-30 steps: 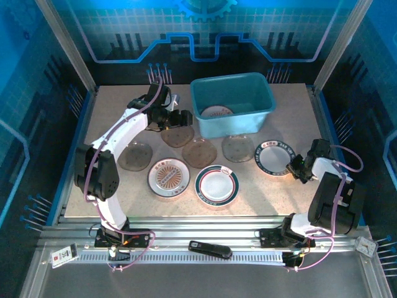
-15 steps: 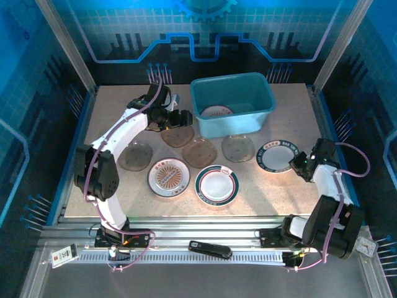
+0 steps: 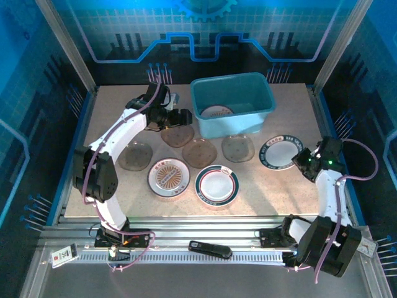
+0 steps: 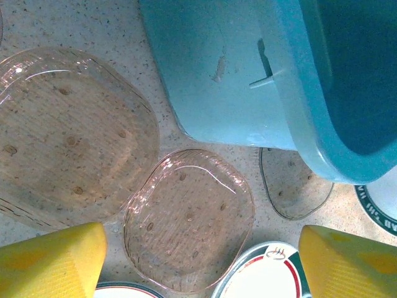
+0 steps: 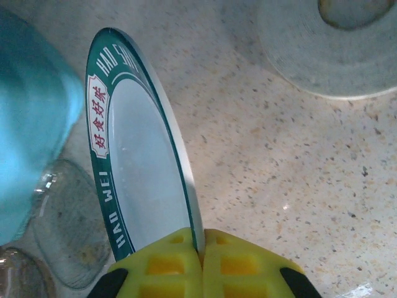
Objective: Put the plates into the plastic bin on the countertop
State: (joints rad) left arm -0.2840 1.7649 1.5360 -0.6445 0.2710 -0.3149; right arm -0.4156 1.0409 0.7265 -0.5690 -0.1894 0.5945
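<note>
Pinching the near rim of a green-rimmed white plate [image 5: 146,180], the right gripper [image 5: 201,248] has its yellow fingers closed tight on the plate's edge. The plate is tilted up off the countertop [image 5: 298,161] and stretches away from the fingertips. Whether its far edge touches the surface cannot be told. Seen from above, the plastic bin [image 3: 232,124] stands beyond and to the left of this gripper [image 3: 305,162], well apart from it. A red-patterned plate [image 3: 217,112] lies inside the bin.

The left gripper [image 3: 183,118] hangs with its jaws spread wide and holds nothing. In its wrist view a smoky-brown plate [image 4: 189,220] lies flat on the countertop directly below the gap between its fingers [image 4: 49,261]. A larger brown plate [image 4: 68,136] lies beyond it to the left. The bin's teal wall [image 4: 217,74] rises just ahead and to the right of that hand, and its rim hides part of a third brown plate [image 4: 291,186].
</note>
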